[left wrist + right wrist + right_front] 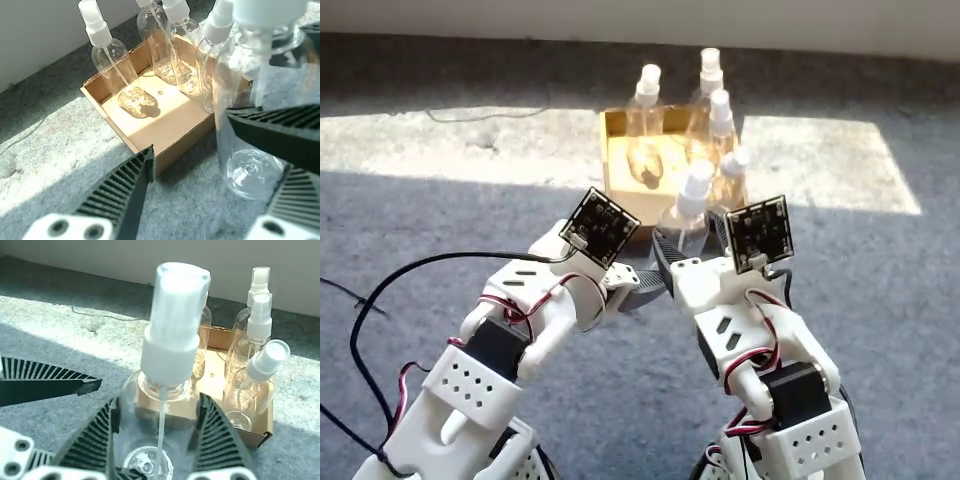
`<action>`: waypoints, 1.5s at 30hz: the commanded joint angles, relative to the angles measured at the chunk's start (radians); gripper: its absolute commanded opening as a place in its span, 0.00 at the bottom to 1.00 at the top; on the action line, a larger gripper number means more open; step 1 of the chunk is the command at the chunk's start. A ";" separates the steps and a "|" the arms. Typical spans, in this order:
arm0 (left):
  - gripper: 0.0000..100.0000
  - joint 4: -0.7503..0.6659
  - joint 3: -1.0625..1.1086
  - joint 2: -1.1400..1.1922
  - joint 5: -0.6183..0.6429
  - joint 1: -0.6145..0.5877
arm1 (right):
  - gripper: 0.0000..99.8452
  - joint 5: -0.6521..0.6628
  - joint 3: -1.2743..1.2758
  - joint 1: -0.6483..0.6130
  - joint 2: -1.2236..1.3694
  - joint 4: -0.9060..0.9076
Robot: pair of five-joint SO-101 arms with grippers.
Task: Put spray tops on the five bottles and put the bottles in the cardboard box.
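The right gripper [158, 407] clamped the last capped bottle [685, 215] upright at centre frame, seemingly poised for lifting into the cardboard box [607, 150] at upper centre beside four others [646, 105], while the left gripper [189, 131] hung open-jawed alongside.

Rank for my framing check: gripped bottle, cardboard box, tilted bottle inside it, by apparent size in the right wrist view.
1. gripped bottle, largest, being nearest the camera.
2. cardboard box.
3. tilted bottle, clearly smaller than the box.
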 commanded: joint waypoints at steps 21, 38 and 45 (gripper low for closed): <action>0.35 -0.068 0.021 -0.004 0.000 -0.375 | 0.00 0.123 -0.320 0.030 0.696 -0.671; 0.35 -0.287 0.093 -0.002 0.218 -0.739 | 0.00 0.123 -0.214 -0.002 1.099 -1.067; 0.35 -0.285 0.084 -0.001 0.308 -0.878 | 0.00 0.127 -0.246 0.002 1.198 -1.127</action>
